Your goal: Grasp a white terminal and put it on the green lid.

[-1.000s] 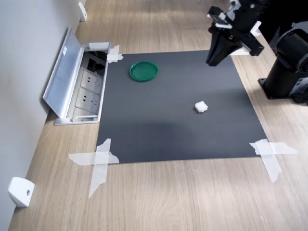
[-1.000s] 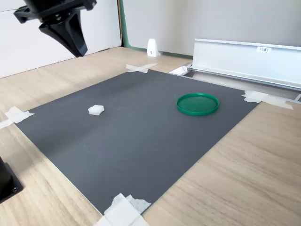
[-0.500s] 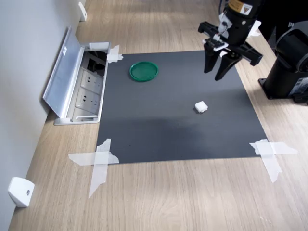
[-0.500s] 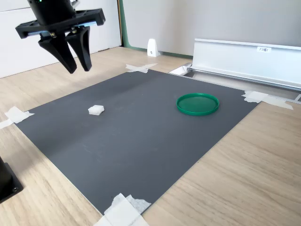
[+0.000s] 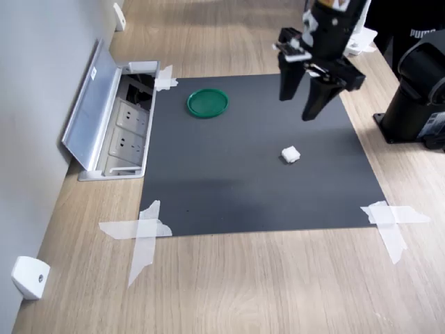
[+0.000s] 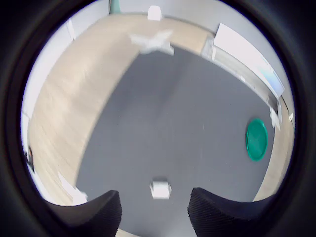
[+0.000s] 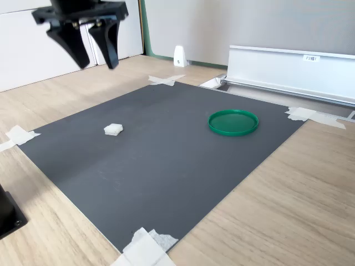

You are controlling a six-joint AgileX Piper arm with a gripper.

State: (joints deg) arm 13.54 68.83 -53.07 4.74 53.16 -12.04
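Observation:
The white terminal [image 5: 290,154] [image 7: 113,129] [image 6: 160,188] lies on the black mat [image 5: 243,174], a tiny pale block. The green lid [image 5: 207,102] [image 7: 233,122] [image 6: 256,139] rests flat on the mat, toward the first exterior view's upper left of the terminal. My gripper [image 5: 299,104] [image 7: 94,62] hangs open in the air above the mat, up from the terminal in the first exterior view, holding nothing. In the wrist view the terminal shows between my two dark fingertips [image 6: 94,213], some way below them.
White tape strips [image 5: 142,233] [image 5: 391,221] hold the mat's corners to the wooden table. An open floor socket box with a metal flap [image 5: 104,115] [image 7: 288,69] stands beside the mat near the lid. A white wedge piece [image 5: 29,277] sits by the wall. The arm's black base [image 5: 417,97] stands at the first exterior view's right.
My gripper has opened from shut and has swung over the mat, ending a little further toward the first exterior view's left. The terminal and lid have not moved.

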